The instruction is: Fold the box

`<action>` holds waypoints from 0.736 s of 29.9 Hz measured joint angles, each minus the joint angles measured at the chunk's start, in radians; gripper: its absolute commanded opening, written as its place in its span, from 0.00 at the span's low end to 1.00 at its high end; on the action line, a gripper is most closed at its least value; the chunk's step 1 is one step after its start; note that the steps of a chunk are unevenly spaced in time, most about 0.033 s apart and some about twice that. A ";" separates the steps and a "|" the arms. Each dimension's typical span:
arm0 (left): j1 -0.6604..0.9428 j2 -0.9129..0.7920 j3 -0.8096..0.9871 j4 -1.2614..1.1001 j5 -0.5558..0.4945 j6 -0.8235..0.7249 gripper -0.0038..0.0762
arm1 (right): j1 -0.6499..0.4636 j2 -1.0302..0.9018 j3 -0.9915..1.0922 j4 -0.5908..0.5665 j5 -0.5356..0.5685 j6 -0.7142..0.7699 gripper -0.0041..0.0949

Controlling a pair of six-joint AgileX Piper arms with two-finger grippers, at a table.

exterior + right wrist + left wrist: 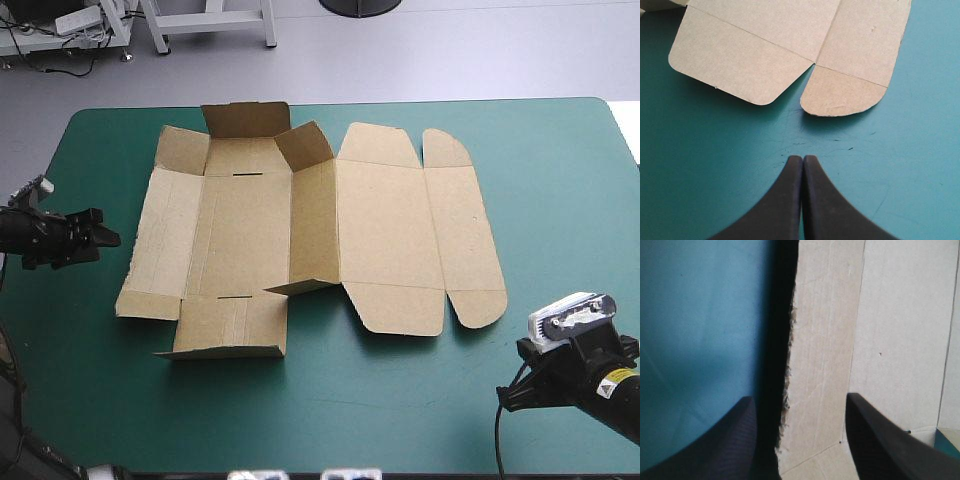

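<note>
My left claw (799,397) is open at the left edge of the brown box (380,230), which lies mostly flat in the middle of the table (560,200), some flaps up. My right claw (803,157) is closed, near its round flaps (842,95). I think folding has hardly begun; next, pinch that left wall (160,235).

Bright, even light; a dark shadow (772,340) hugs the box (890,340).

The teal-green-covered table (540,330) bears the brown box (385,230), a cut sheet lying mostly flat across its middle, a few flaps (246,120) raised.
</note>
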 measured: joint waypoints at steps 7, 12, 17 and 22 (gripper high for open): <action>-0.040 0.106 -0.002 -0.023 -0.011 0.008 0.54 | 0.000 0.000 0.000 0.000 0.000 0.000 0.02; -0.067 0.177 -0.003 -0.043 -0.013 0.011 0.54 | 0.000 0.000 0.000 0.000 0.000 0.000 0.02; -0.090 0.201 -0.005 -0.072 -0.015 0.035 0.54 | 0.000 0.000 0.000 0.014 0.000 0.000 0.02; -0.130 0.203 -0.005 -0.107 -0.017 0.058 0.54 | 0.000 0.000 0.000 0.026 0.000 0.000 0.02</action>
